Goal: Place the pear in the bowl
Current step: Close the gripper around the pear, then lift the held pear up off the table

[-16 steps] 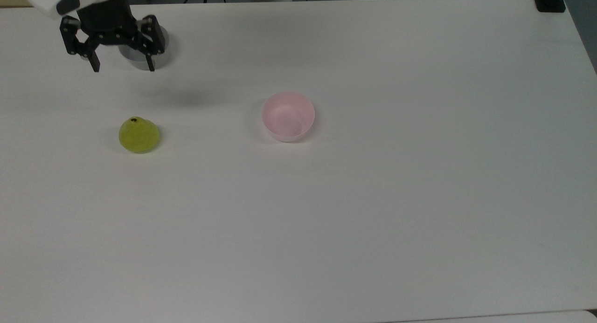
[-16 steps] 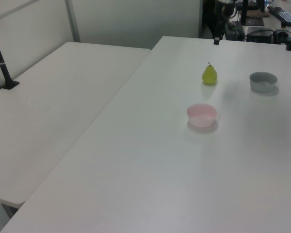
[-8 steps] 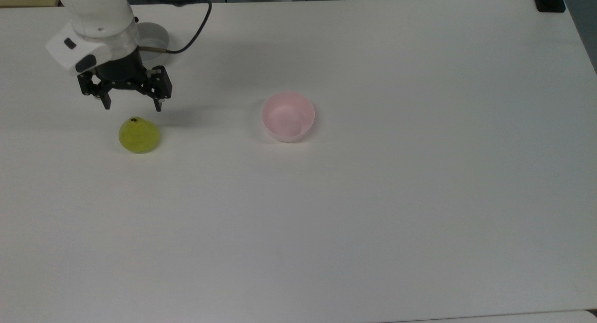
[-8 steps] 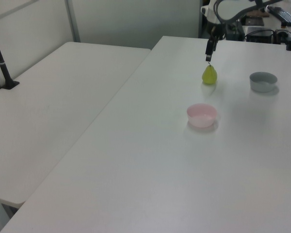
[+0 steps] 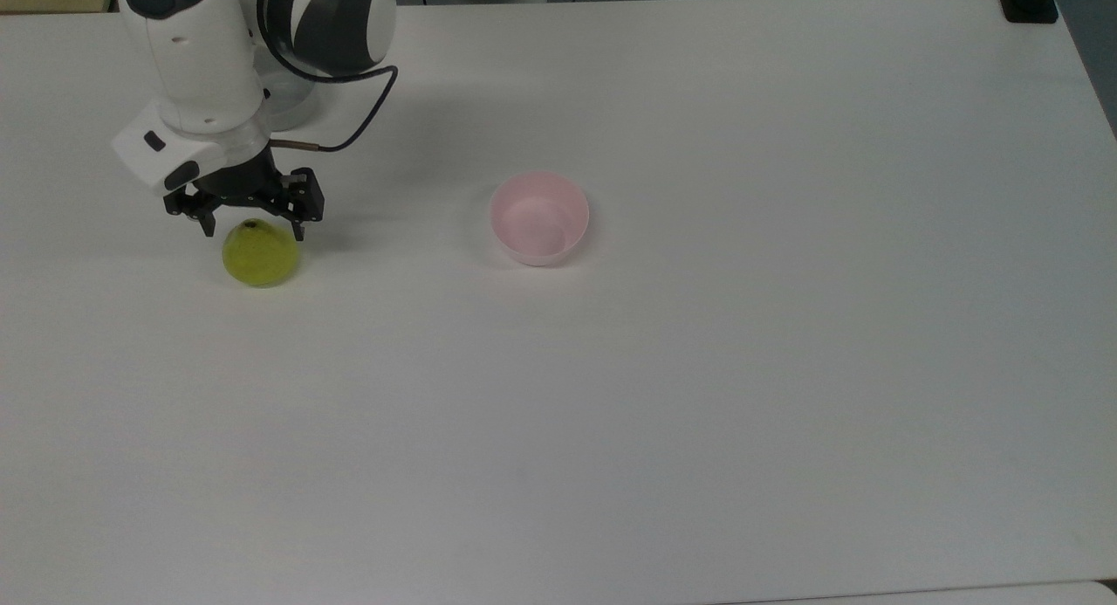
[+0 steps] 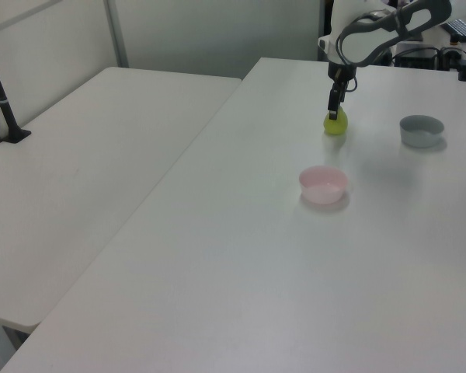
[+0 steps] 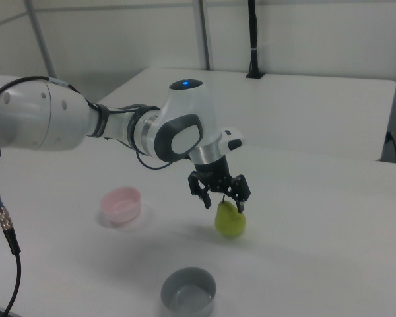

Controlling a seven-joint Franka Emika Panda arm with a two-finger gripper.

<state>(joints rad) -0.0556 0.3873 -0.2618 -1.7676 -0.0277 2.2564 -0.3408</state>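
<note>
Writing or brand marks cannot be read anywhere on the arm, the bowls or the table. Materials are plain to see, though. The pear (image 5: 260,254) is a squat, smooth, yellow-green fruit with a rounded belly, a tapered top and a dark stem spot; it stands upright on the table (image 5: 698,413) in the upper left of the top view, and just right of centre in the right view (image 7: 230,220). The gripper (image 5: 252,230) is black, with angular linkages and two thin fingers, hung from a glossy white wrist. Its fingers are spread apart, one on each side of the pear's narrow top, pointing down; whether they touch the fruit cannot be told. In the left view, near the upper right of the frame, the gripper (image 6: 335,114) stands right over the pear (image 6: 336,124).

The bowl (image 5: 539,218) is small, round, pale pink inside with a whitish outer wall, of smooth plastic look; it sits well apart from the pear, a little above the middle of the top view. A grey bowl (image 7: 188,290) of similar size and shape sits at the bottom centre of the right view. The table is matt white and flat. A dark cable (image 5: 362,120) loops from the wrist up to the arm.
</note>
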